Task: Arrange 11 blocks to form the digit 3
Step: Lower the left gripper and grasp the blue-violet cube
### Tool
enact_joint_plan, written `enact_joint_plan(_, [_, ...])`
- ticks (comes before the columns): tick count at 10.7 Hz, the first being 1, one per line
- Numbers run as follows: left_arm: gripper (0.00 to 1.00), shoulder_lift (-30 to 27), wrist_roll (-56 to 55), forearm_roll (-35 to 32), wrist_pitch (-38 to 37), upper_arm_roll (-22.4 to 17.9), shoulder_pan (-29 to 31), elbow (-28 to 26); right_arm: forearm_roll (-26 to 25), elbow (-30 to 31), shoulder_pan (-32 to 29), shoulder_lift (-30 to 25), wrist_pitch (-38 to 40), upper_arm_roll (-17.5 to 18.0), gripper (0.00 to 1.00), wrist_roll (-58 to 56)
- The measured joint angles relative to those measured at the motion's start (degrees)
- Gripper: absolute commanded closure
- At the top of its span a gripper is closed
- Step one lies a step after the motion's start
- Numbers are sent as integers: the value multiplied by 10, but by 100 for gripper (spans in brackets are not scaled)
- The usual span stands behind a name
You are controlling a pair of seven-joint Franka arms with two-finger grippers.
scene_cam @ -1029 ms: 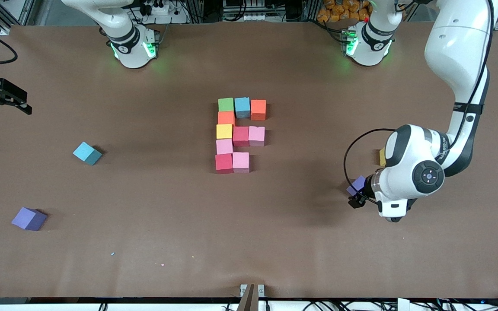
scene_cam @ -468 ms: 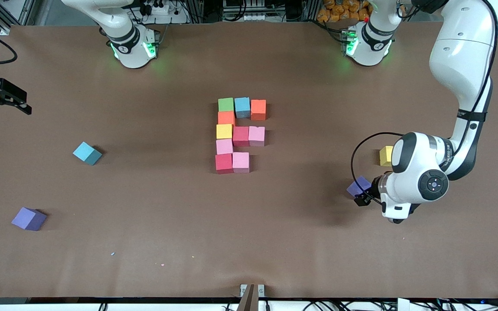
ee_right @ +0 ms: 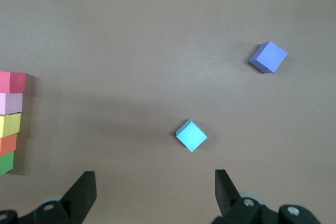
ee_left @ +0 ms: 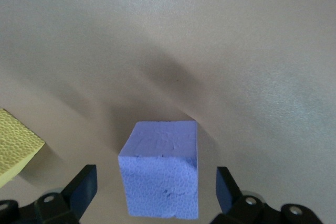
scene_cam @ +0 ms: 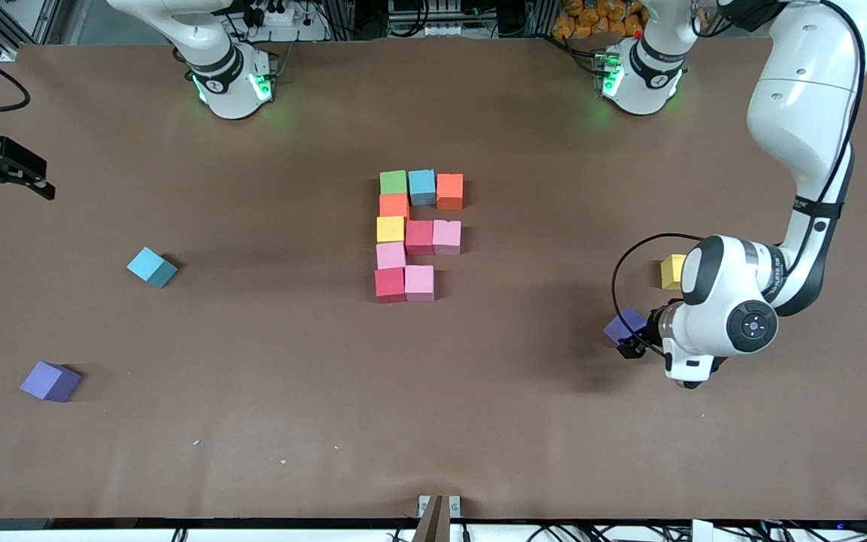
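On the brown bench (scene_cam: 268,421) the unfinished digit 3 (scene_cam: 418,235) sits mid-bench, well apart from every loose cube: a green, a blue and an orange cube in the row nearest the robots' bases, one orange cube beneath the green, then a yellow, red and pink row, one pink cube under the yellow, and a red and a pink cube side by side in the row nearest the front camera. The left tool (ee_left: 157,198) is down at a purple cube (scene_cam: 624,325) toward the left arm's end of the bench, its fingers (ee_left: 83,190) spread on either side of the cube with gaps showing, so it is released and grips nothing. A yellow cube (scene_cam: 672,271) lies just beside that arm's wrist, farther from the front camera than the purple one. The right tool (ee_right: 155,198) waits with its fingers spread wide, released, at the right arm's end of the bench. Toward that end lie a light blue cube (scene_cam: 151,266) and, nearer the front camera, a second purple cube (scene_cam: 50,381).
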State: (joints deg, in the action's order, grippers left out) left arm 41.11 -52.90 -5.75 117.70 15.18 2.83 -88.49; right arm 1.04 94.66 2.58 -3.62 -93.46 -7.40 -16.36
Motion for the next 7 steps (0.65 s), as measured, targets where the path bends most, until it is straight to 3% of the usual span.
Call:
enact_joint_plan(4, [0, 12, 0, 0, 6, 2, -1, -4, -1, 0, 0, 0, 0, 0, 0, 0])
enact_joint_plan(6, [14, 16, 0, 0, 6, 2, -1, -4, -1, 0, 0, 0, 0, 0, 0, 0])
enact_joint_plan(7, [28, 17, 0, 0, 7, 2, -1, -4, -1, 0, 0, 0, 0, 0, 0, 0])
